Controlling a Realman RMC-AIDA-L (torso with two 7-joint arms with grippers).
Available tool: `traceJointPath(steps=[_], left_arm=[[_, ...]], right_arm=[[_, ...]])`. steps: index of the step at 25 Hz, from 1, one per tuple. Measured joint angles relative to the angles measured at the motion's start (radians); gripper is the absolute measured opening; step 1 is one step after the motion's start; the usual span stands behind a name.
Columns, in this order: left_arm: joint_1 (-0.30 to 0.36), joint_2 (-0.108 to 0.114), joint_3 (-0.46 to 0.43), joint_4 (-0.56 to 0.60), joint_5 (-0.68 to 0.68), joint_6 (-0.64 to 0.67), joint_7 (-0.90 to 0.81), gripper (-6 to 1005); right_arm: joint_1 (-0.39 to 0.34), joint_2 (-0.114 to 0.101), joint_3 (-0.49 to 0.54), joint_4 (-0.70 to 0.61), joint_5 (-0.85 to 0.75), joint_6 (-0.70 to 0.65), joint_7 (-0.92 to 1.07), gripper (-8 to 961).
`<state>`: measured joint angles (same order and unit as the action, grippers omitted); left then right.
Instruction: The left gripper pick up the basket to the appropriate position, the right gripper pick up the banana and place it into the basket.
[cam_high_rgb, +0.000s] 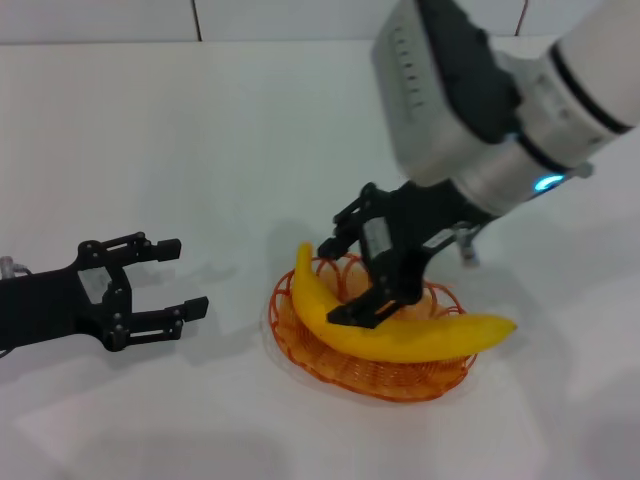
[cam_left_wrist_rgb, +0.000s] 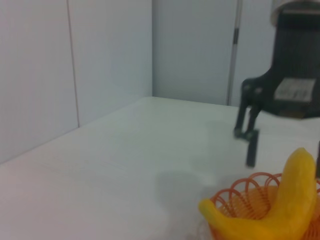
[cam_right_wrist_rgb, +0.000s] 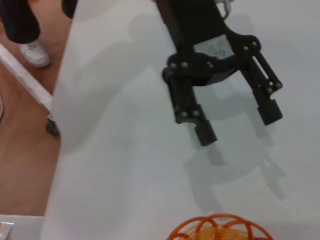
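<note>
Banana: large curved smooth yellow banana (cam_high_rgb: 400, 335) lying across shallow orange wire basket (cam_high_rgb: 372, 372); firm, slick, bruisable; grip mid-body.
Right gripper (cam_high_rgb: 362, 270): above the basket, jaws wide above the banana.
Left gripper (cam_high_rgb: 170, 280): beside the basket, jaws wide, holding nothing.

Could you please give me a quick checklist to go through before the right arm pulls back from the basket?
1. Banana in the basket: ok, lying across it, both ends overhanging the rim.
2. Right gripper released: ok, fingers open above the banana.
3. Basket flat on the table: ok, no visible tilt.
4. Left gripper clear of the basket: ok, open, low beside it with bare table between.
5. Fingers free of the wire loops: cannot tell, the upper fingertip is close to the rim.
6. Banana steady once unsupported: cannot tell.
</note>
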<state>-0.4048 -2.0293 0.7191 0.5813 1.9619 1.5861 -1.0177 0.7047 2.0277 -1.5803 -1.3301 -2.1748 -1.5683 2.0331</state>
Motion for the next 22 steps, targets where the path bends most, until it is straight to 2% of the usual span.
traceJointPath(steps=[4,7,11,13,16,22], left_arm=[[0.003,0.0,-0.003,0.0,0.0,0.0,0.006,816],[0.003,0.0,-0.003,0.0,0.0,0.0,0.008,816],[0.003,-0.001,-0.003,0.0,0.0,-0.001,0.009,816],[0.004,-0.001,-0.003,0.0,0.0,-0.002,0.009,816],[0.008,-0.002,-0.003,0.0,0.0,-0.002,0.009,816],[0.01,-0.002,0.0,0.0,0.0,-0.002,0.01,816]], right_arm=[[-0.105,0.001,0.107,-0.083,0.014,-0.06,-0.103,706],[-0.194,0.002,0.224,-0.094,0.069,-0.106,-0.219,705],[-0.322,0.002,0.442,-0.064,0.166,-0.212,-0.422,704],[-0.363,0.003,0.538,-0.027,0.201,-0.25,-0.506,703],[-0.387,0.001,0.663,0.073,0.226,-0.278,-0.593,702],[-0.382,-0.002,0.849,0.272,0.226,-0.336,-0.804,698]])
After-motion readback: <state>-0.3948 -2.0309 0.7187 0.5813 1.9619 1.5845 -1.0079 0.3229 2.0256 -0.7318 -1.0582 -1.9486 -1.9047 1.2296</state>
